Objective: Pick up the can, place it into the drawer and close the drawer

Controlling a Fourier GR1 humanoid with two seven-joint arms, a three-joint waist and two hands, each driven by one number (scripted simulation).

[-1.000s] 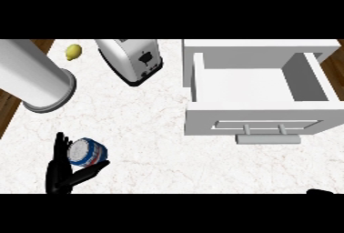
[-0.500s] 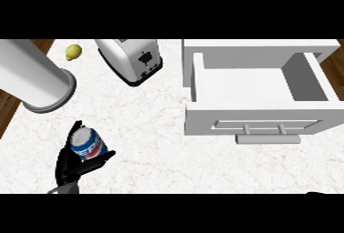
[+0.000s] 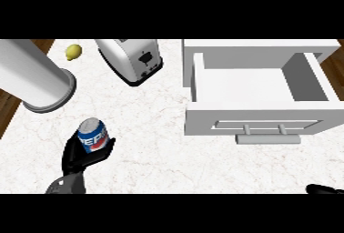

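glossy metal can [image 3: 93, 135]; white marble counter [image 3: 161, 150].

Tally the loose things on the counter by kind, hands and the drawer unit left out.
Can: 1, in the left hand
Toaster: 1
Lemon: 1
Large white cylinder: 1
Total: 4
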